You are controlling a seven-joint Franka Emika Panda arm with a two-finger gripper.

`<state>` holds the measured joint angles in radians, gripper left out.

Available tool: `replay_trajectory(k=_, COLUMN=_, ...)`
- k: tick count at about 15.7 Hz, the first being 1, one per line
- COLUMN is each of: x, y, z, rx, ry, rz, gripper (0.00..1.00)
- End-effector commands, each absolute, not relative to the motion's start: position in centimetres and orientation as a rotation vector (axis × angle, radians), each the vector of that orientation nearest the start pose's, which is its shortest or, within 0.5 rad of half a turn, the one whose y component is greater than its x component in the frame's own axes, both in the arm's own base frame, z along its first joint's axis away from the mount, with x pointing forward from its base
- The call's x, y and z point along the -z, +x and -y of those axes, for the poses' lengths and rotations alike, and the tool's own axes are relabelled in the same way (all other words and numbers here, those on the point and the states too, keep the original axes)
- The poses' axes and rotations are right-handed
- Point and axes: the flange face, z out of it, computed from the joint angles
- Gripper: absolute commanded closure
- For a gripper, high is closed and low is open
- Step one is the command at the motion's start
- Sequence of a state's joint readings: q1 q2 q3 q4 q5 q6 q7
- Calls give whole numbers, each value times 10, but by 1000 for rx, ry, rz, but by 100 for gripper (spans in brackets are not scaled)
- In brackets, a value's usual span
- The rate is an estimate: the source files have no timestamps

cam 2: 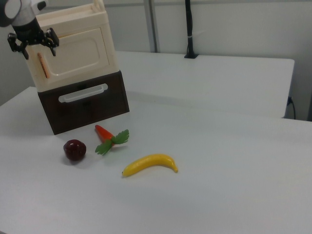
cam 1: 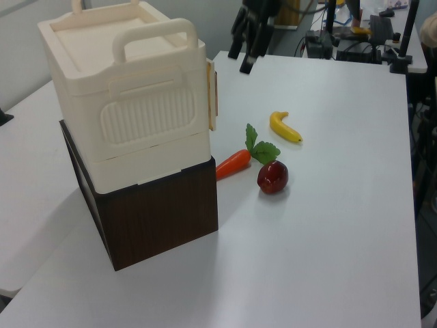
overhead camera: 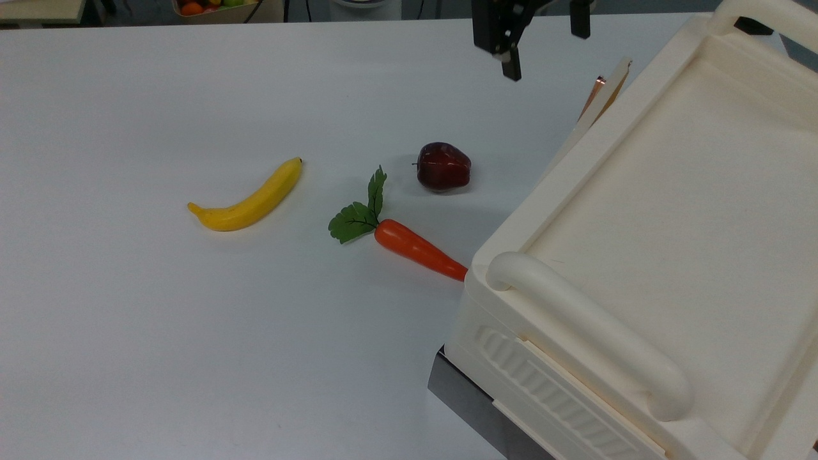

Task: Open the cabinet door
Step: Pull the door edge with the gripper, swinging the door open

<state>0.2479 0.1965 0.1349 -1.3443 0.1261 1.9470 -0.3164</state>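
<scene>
Cabinet door (overhead camera: 597, 105), a flat cream plastic panel with a copper strip, stands barely ajar at the top view's far right. My black hand (overhead camera: 543, 35) hovers apart, fingers spread, empty. Unheld, the door could swing shut.

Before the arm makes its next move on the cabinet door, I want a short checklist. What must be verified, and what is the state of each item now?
1. Door ajar at its free edge: ok, a narrow gap shows.
2. Door fully open: not ok.
3. Gripper jaws open: ok.
4. Gripper clear of the door: ok, it hangs apart from the edge.
5. Apple and carrot outside the door's swing: ok, they lie below it.
6. Cabinet sits square on the brown base: ok.
</scene>
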Motion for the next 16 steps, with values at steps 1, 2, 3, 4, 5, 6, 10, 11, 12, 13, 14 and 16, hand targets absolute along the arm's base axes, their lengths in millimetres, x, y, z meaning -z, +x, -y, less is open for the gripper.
replay_trajectory(k=1, x=-679, y=593, z=-243, rx=667, ry=-2738, rz=925, gripper=0)
replay_trajectory(k=2, x=-684, y=592, z=-244, rx=696, ry=-2727, rz=919, gripper=0)
replay_trajectory(k=3, x=-689, y=591, z=-247, rx=733, ry=-2709, rz=917, gripper=0)
replay_trajectory(k=4, x=-693, y=591, z=-252, rx=775, ry=-2688, rz=917, gripper=0)
replay_trajectory(k=5, x=-695, y=591, z=-258, rx=816, ry=-2665, rz=912, gripper=0)
replay_trajectory(k=6, x=-697, y=592, z=-262, rx=851, ry=-2641, rz=905, gripper=0)
replay_trajectory(k=10, x=-698, y=588, z=-285, rx=913, ry=-2572, rz=917, gripper=0)
replay_trajectory(k=11, x=-694, y=588, z=-288, rx=905, ry=-2571, rz=922, gripper=0)
replay_trajectory(k=12, x=-689, y=587, z=-296, rx=891, ry=-2564, rz=934, gripper=0)
replay_trajectory(k=13, x=-685, y=588, z=-296, rx=880, ry=-2568, rz=935, gripper=0)
replay_trajectory(k=14, x=-683, y=587, z=-297, rx=874, ry=-2569, rz=937, gripper=0)
replay_trajectory(k=16, x=-678, y=587, z=-299, rx=856, ry=-2573, rz=940, gripper=0)
